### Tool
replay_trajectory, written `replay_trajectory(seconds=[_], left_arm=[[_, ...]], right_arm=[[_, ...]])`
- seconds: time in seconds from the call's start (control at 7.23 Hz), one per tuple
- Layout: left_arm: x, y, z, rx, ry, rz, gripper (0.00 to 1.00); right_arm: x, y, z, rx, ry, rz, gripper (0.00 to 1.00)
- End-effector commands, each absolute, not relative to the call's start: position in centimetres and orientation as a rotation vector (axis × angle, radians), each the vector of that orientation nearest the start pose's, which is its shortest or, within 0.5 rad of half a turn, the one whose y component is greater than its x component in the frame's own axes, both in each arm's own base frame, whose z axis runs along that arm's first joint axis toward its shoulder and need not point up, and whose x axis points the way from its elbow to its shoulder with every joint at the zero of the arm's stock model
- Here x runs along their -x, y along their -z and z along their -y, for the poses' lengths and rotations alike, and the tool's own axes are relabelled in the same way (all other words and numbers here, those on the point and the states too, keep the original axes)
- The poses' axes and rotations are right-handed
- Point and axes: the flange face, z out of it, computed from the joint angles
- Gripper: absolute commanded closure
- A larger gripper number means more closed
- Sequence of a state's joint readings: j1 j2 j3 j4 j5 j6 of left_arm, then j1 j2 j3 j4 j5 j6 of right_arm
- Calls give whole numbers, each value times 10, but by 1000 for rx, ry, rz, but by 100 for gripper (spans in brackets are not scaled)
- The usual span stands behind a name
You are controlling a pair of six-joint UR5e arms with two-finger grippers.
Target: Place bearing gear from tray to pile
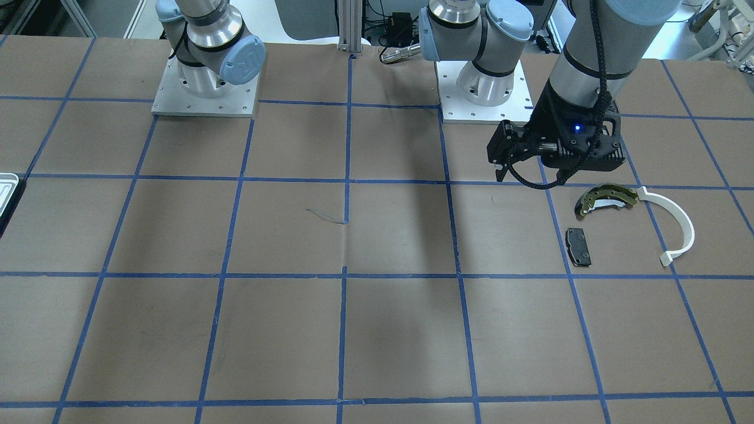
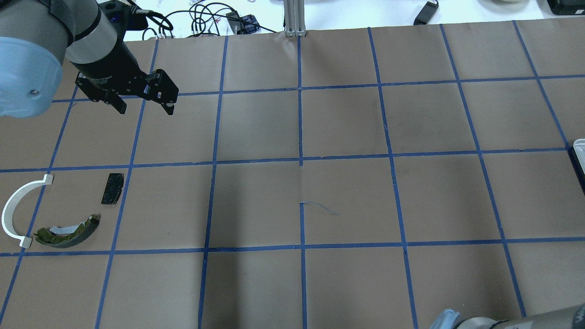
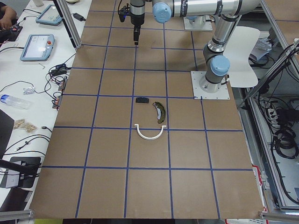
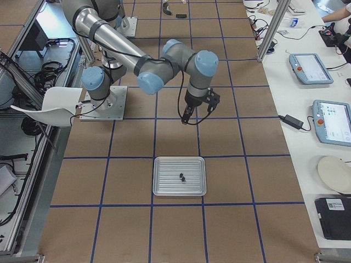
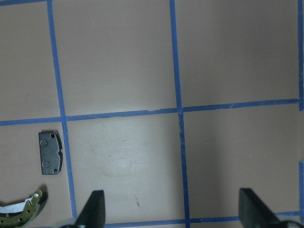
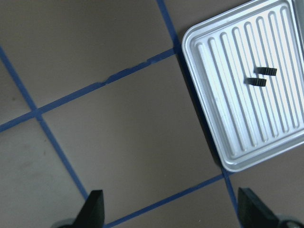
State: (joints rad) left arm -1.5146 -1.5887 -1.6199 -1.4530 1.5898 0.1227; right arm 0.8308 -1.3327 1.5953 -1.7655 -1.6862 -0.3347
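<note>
The pale ribbed tray [image 4: 164, 186] lies near the table's right end and also shows in the right wrist view [image 6: 213, 118]. Two small black parts, the bearing gear [image 6: 261, 76], lie on it [image 4: 182, 177]. The pile lies at the left end: an olive-gold brake shoe [image 2: 68, 227], a black brake pad [image 2: 112, 188] and a white plastic arc [image 2: 13, 205]. My left gripper [image 2: 146, 107] is open and empty, raised beyond the pile [image 5: 173, 213]. My right gripper [image 6: 172, 213] is open and empty, raised over bare table beside the tray [image 4: 196, 114].
Brown paper with a blue tape grid covers the table. The two arm bases [image 1: 203, 88] [image 1: 483, 88] stand at the robot's edge. A metal post [image 2: 295, 18] stands at the far edge. Tablets and cables lie on the side bench [image 4: 329, 118].
</note>
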Motion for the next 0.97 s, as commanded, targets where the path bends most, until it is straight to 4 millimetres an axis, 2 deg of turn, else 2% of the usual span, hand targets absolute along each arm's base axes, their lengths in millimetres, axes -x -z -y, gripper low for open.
replay_trajectory(seconds=[0.0, 0.14, 0.28, 0.41, 0.55, 0.69, 0.83], left_arm=[[103, -467, 510, -104, 76, -3116, 0], [103, -466, 511, -107, 74, -3116, 0], [103, -467, 510, -104, 76, -3116, 0], [103, -466, 511, -107, 76, -3116, 0], [103, -466, 511, -107, 74, -3116, 0], [103, -467, 510, -107, 76, -3116, 0], [103, -466, 511, -107, 74, -3116, 0]], right_arm=[[384, -297, 493, -591, -182, -3136, 0], [414, -267, 485, -550, -161, -3131, 0], [430, -238, 482, -546, -151, -3137, 0], [439, -231, 478, -523, -110, -3169, 0], [447, -217, 462, -574, -119, -3134, 0], [448, -211, 458, -603, -59, -3131, 1], [443, -200, 452, -626, -67, -3121, 7]])
